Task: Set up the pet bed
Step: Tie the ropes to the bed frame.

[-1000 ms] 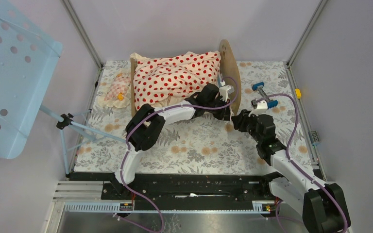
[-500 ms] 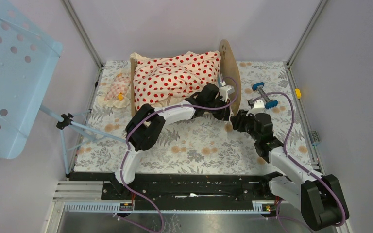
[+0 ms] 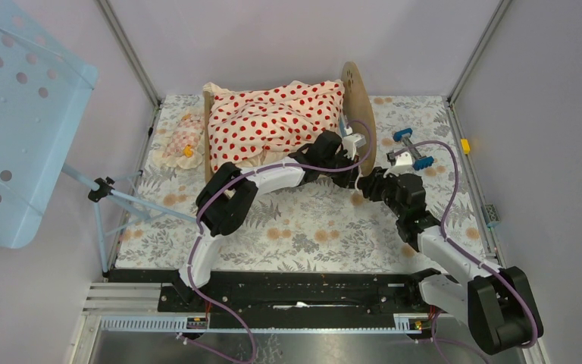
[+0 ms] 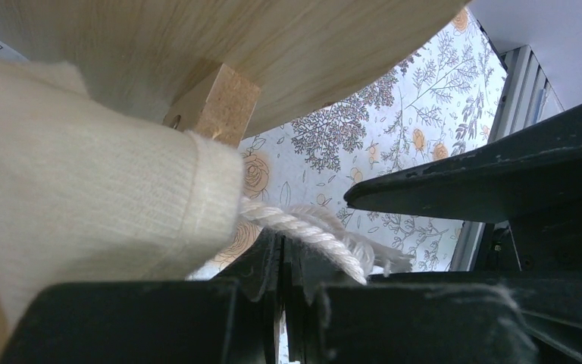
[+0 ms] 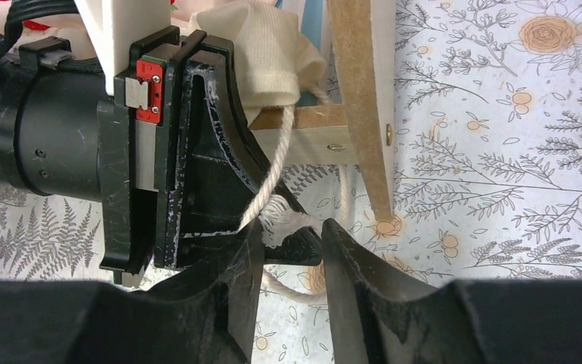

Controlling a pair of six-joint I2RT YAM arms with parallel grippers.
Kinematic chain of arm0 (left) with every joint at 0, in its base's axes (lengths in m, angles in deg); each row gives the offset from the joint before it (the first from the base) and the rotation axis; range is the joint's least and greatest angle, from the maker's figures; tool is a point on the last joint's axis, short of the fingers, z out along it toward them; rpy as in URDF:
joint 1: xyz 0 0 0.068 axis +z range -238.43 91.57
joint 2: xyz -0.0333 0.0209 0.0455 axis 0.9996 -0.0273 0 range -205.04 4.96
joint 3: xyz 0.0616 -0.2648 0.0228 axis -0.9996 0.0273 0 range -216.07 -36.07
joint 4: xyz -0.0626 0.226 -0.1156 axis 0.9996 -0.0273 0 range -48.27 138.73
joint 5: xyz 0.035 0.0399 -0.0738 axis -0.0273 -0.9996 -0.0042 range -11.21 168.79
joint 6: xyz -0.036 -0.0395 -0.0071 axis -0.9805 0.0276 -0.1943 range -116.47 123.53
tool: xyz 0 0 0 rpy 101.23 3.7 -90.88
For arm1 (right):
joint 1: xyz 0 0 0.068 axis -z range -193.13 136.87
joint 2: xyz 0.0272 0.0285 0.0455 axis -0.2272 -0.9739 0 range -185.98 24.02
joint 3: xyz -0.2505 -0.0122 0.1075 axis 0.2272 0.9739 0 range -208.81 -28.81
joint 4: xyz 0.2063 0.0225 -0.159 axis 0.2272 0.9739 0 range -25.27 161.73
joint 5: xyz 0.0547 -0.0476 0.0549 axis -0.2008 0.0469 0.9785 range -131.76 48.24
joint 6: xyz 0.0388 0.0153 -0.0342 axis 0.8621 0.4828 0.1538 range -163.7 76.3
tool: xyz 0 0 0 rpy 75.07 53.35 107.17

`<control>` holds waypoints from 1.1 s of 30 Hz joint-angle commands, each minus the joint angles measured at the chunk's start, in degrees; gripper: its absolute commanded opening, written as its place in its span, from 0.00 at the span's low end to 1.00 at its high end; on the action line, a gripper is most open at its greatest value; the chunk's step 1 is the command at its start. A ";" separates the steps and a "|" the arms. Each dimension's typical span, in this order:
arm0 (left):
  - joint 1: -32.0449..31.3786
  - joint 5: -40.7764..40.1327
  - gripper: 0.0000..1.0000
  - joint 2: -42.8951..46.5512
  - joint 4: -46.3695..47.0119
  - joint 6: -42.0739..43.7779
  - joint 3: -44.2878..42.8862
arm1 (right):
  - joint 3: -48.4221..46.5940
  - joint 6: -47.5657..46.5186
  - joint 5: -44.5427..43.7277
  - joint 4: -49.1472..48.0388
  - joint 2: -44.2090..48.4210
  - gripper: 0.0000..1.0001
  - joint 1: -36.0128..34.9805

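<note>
The pet bed (image 3: 358, 98) stands at the back of the table, its rounded wooden headboard on the right, with a red-dotted blanket (image 3: 273, 117) heaped over it. My left gripper (image 3: 352, 173) sits low by the headboard's near leg and is shut on a white cord (image 4: 311, 231). That cord comes out of a cream fabric corner (image 4: 83, 174). My right gripper (image 5: 292, 243) is open, and the cord's frayed end (image 5: 292, 221) lies between its fingertips, right against the left gripper (image 5: 197, 152). The headboard's edge (image 5: 364, 98) rises just behind them.
A small pink pillow (image 3: 184, 140) lies left of the bed. A blue toy (image 3: 413, 148) and a yellow piece (image 3: 465, 145) sit to the right. At the left, a light-blue perforated panel (image 3: 15, 129) on a stand overhangs the table edge. Grey walls enclose the floral mat (image 3: 311, 227).
My right arm has barely moved, its gripper still beside the left gripper and the cord's end. The left arm, bed and blanket have not moved.
</note>
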 commanded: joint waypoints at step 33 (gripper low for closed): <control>1.14 -0.22 0.20 0.91 -0.60 2.05 3.00 | -0.58 2.58 -6.41 -2.08 -0.39 0.00 -0.17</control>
